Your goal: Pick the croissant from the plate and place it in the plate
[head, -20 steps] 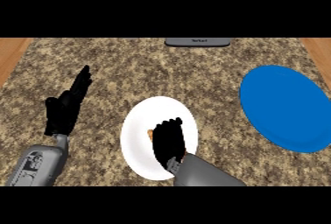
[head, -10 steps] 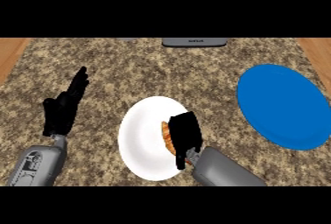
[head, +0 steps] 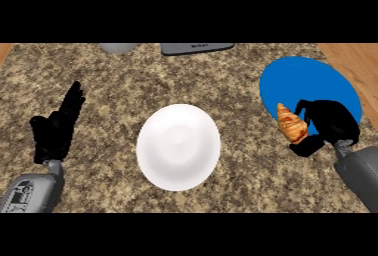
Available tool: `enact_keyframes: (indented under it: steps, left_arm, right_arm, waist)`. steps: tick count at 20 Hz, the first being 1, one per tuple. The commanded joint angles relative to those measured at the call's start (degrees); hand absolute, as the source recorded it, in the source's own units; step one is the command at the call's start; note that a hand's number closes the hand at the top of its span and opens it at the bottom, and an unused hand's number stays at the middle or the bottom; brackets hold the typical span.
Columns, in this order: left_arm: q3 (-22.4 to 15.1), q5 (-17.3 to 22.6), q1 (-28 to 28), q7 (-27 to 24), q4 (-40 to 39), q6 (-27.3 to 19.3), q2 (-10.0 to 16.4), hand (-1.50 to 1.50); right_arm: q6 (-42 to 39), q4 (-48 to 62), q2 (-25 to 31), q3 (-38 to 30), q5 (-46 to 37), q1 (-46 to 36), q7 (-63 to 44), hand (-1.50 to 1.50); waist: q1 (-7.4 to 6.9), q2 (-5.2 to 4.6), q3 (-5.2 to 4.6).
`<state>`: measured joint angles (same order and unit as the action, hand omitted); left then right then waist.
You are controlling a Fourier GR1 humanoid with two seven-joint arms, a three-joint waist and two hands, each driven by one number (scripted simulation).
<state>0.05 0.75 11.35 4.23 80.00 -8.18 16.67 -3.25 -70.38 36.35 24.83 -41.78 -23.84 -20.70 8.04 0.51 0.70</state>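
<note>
Right hand holds croissant, its length pointing away.

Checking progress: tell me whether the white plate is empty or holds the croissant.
Empty. The white plate is bare; the right hand holds the croissant at the blue plate.

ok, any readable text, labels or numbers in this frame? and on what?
Small dark lettering on the grey object at the counter's far edge: too blurred to read.
White plate, blue plate, croissant: no text or marks.
Nothing else readable in the head view.
</note>
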Motion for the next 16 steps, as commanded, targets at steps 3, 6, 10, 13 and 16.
enact_keyframes:
  steps: [3,6,10,13,16]
  left_arm:
    - [0.4,0.6,-1.3,-0.1,1.2,-0.4,-0.4,0.0]
    - [0.3,0.4,-1.8,-0.7,1.8,0.1,0.1,0.0]
    - [-0.5,0.9,0.4,0.3,1.7,1.9,0.3,0.0]
    - [-1.8,-0.3,0.7,-0.6,1.0,1.0,-1.3,0.0]
    - [-2.0,-0.2,2.2,-0.9,0.7,3.3,0.0,0.0]
  right_arm:
    - [8.8,0.7,12.4,-17.0,12.5,1.9,20.7,1.5]
    - [9.7,2.8,15.6,-24.0,19.6,3.9,32.2,1.5]
    - [5.3,6.7,18.8,-31.1,28.9,6.0,49.5,1.5]
    - [-1.4,11.5,22.3,-36.0,34.6,8.7,61.4,1.5]
    - [-7.9,20.6,23.8,-38.2,36.7,9.2,68.6,1.5]
  waist:
    - [-0.24,0.29,0.16]
    - [-1.09,0.13,0.15]
    - [-3.32,-0.41,-0.12]
    - [-4.67,-0.54,-0.35]
    - [-7.32,-0.84,-0.5]
